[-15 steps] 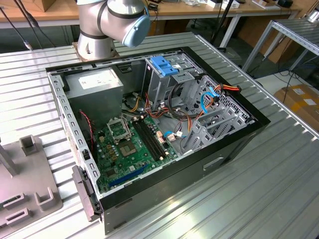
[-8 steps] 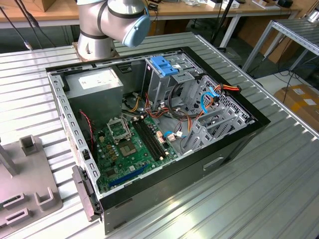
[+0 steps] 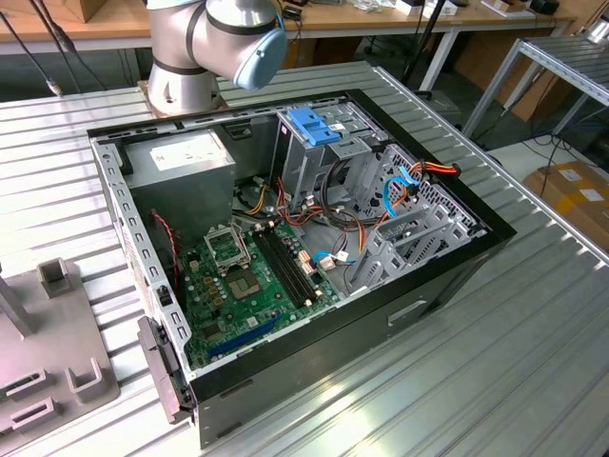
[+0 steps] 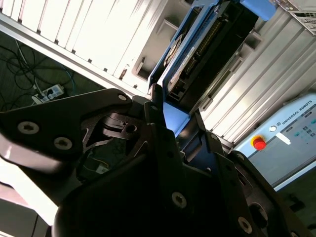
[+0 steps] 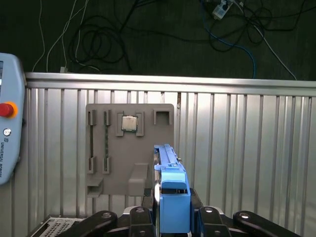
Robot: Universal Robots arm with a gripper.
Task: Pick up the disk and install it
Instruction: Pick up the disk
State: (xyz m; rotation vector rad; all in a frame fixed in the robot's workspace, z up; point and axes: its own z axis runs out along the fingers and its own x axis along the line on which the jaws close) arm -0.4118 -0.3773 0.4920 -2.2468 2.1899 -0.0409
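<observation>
First wrist view: closest in, the gripper is clamped on the disk, which shows its blue bracket edge-on and is held clear above the bench. Beyond it, a grey fixture plate lies near the bench's edge with a small chip seated in it. Past that edge, cables trail across the floor. In the exterior view, the open computer case sits mid-bench.
</observation>
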